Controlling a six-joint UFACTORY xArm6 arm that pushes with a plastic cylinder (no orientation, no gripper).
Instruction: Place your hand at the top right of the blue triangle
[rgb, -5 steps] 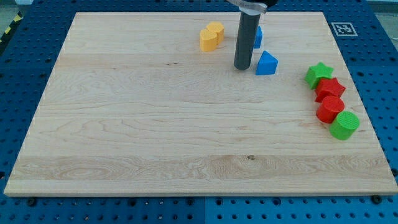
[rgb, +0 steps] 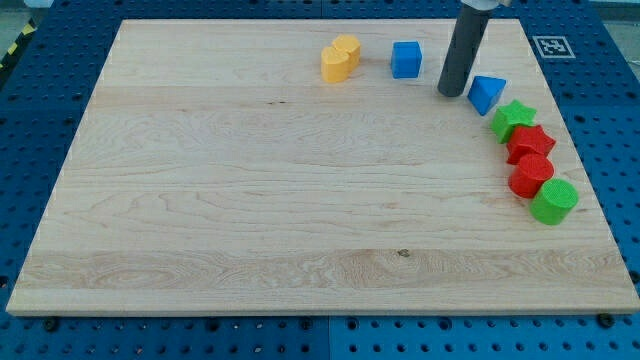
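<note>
One tip (rgb: 451, 93) left of blue triangle (rgb: 486, 94)

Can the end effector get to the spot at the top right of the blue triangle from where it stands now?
Probably yes. My tip stands just left of the blue triangle, and the board above it looks bare; the green star lies below.
</note>
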